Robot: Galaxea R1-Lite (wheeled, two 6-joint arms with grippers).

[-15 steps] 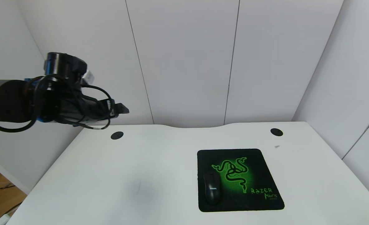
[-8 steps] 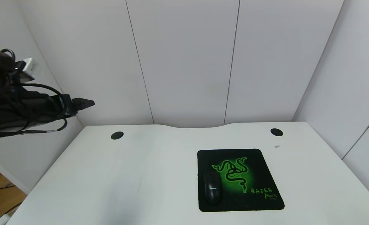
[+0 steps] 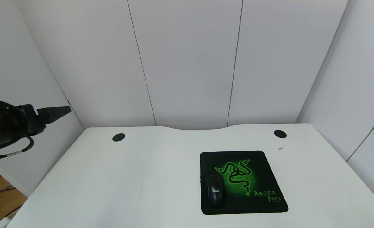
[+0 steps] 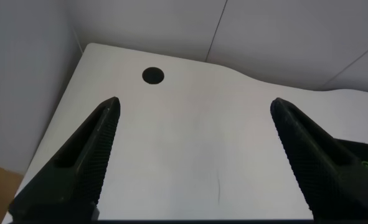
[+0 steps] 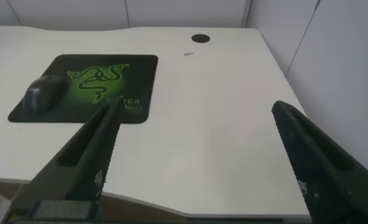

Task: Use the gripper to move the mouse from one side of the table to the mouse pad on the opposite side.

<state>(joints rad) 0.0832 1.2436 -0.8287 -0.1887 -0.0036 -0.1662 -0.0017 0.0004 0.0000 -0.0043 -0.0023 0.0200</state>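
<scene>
The black mouse (image 3: 215, 191) lies on the front left part of the black mouse pad (image 3: 256, 158) with the green snake logo, on the right half of the white table (image 3: 142, 164). Nothing touches the mouse. My left gripper (image 3: 67, 110) hangs in the air beyond the table's left edge, far from the mouse; in the left wrist view it (image 4: 195, 104) is open and empty over bare table. My right gripper (image 5: 197, 107) is out of the head view; it is open and empty near the table's front right, with the mouse (image 5: 43, 93) and pad (image 5: 134, 74) beyond it.
Two round black cable holes (image 3: 118, 137) (image 3: 280, 134) sit near the table's far edge, either side of its curved notch. A small grey fleck (image 3: 280, 148) lies behind the pad. White walls close in the back and right; wooden floor shows at lower left.
My left arm has drawn back to the left and a little up, off the table's far left corner. The mouse and pad have not moved.
</scene>
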